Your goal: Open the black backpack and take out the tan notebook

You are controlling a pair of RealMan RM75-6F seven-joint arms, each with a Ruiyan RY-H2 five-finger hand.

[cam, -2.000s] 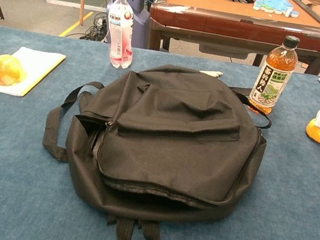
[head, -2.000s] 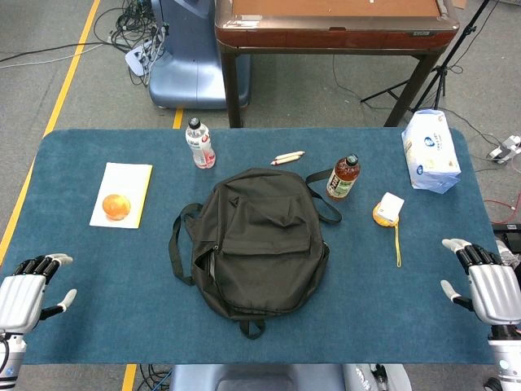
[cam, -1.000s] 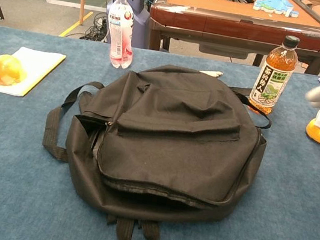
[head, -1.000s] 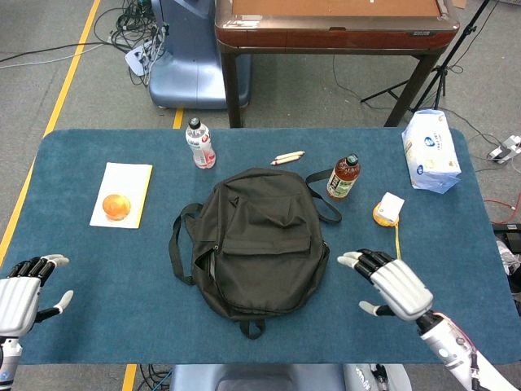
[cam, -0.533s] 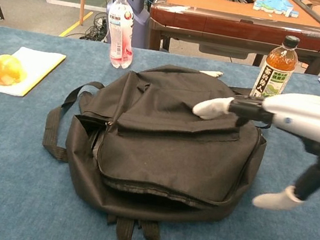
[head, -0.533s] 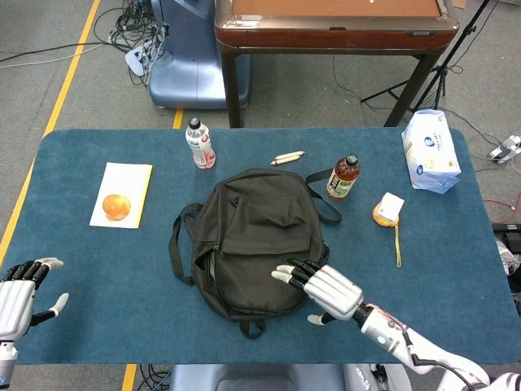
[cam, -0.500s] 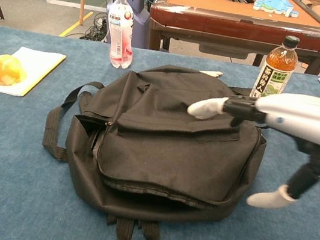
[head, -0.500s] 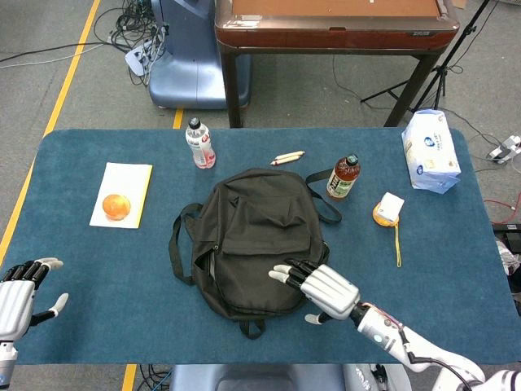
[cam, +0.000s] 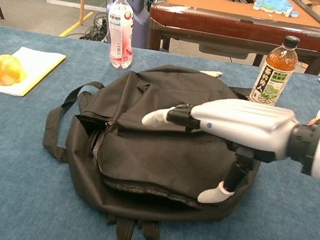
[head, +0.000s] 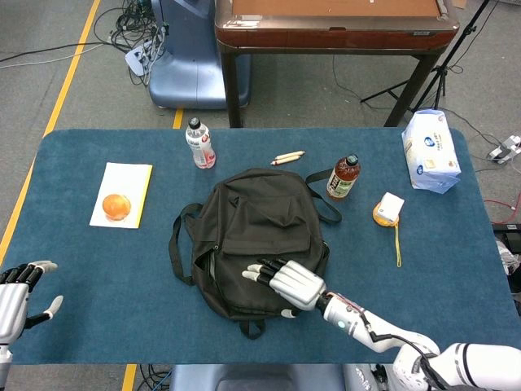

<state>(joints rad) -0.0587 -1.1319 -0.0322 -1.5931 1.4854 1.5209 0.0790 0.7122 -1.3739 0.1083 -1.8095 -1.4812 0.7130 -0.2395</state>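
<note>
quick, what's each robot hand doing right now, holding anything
Left robot hand: open, holding nothing, at the table's near left edge.
Right robot hand: open, fingers spread over the black backpack, holding nothing.

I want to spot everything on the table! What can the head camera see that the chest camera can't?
Only the head view shows the left hand, open at the table's near left corner, and the yellow tape measure. Only the chest view shows the blue tiles on the brown table behind. Both show the black backpack, the right hand spread over it, the orange and both bottles.
</note>
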